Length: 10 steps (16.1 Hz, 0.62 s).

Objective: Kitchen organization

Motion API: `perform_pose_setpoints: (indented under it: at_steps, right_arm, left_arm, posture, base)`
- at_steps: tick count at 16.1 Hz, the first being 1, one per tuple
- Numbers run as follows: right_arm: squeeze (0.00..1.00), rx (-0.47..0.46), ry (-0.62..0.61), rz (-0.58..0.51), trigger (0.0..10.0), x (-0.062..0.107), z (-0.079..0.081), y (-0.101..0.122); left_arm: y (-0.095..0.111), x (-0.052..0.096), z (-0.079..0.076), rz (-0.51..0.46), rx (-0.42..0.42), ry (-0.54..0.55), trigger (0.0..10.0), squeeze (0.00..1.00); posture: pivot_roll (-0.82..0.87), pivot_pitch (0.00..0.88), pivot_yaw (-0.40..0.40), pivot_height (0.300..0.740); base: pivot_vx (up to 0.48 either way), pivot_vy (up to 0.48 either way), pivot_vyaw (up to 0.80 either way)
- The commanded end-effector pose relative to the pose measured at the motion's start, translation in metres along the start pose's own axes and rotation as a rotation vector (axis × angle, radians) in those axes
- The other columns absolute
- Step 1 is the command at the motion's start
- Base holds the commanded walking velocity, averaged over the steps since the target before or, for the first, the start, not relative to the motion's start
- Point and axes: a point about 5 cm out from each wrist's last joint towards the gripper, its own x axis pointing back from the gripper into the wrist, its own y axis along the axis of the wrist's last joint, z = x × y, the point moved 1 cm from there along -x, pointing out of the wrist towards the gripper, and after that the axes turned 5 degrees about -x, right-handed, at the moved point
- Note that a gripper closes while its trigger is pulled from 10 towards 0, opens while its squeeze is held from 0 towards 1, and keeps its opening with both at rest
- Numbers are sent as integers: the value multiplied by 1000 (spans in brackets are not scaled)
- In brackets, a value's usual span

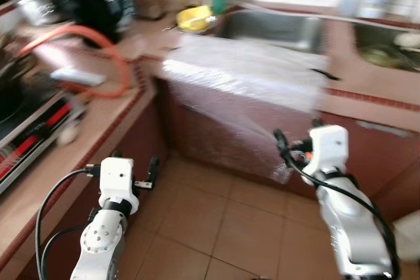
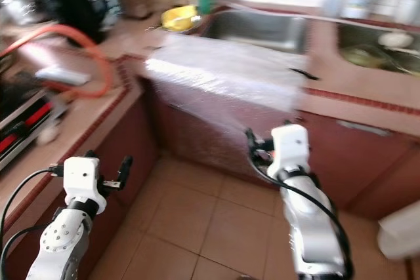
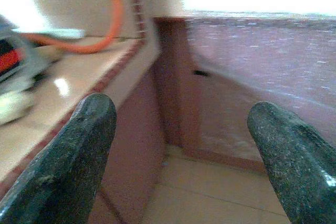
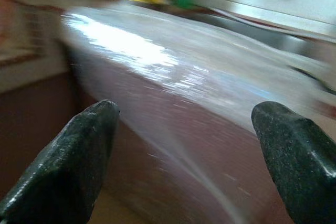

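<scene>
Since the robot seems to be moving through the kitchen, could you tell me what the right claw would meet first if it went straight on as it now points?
Most likely the clear plastic sheet draped over the counter front below the sink; the open right claw points at it, though blur leaves depth uncertain.

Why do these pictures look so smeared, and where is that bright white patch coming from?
Both eye views are motion-blurred across the counter and the orange hose. In the left wrist view the upper right corner burns out white. In the right wrist view glare streaks across the clear plastic sheet draped over the counter edge, and only the black fingers look crisp.
</scene>
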Motion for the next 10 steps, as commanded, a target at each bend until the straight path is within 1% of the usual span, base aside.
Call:
perform_pose_setpoints:
  at_steps: [1, 3, 5, 8, 9, 10]
  right_arm:
    - [0, -6, 36, -3, 10000, -3, 9, -2]
    - [0, -16, 54, -12, 10000, -5, 15, 0]
    - [0, -7, 101, -25, 10000, -7, 21, 3]
    - [0, -3, 99, -29, 10000, -7, 18, 3]
    - [0, -2, 83, -35, 10000, -8, 15, 4]
    - [0, -2, 82, -37, 10000, -9, 15, 4]
  left_arm:
    - [-2, 1, 3, 8, -11, 23, 10000, 0]
    - [-1, -1, -2, 5, 9, 13, 10000, 0]
    - [0, -3, -4, 7, 3, 8, 10000, 0]
    - [0, -3, -6, 12, 12, 6, 10000, 0]
    - [-1, -3, -8, 21, 54, -13, 10000, 0]
    - [-1, -3, -9, 24, 54, -13, 10000, 0]
  posture:
    - [-137, 30, 73, 740]
    - [-145, 36, 69, 740]
    - [-159, 47, 75, 740]
    - [-169, 52, 83, 740]
    - [-175, 54, 84, 740]
    - [-176, 55, 84, 740]
  base:
    - [0, 0, 800]
    - [0, 0, 797]
    - [0, 0, 794]
    - [0, 0, 792]
    - [0, 0, 788]
    - [0, 0, 788]
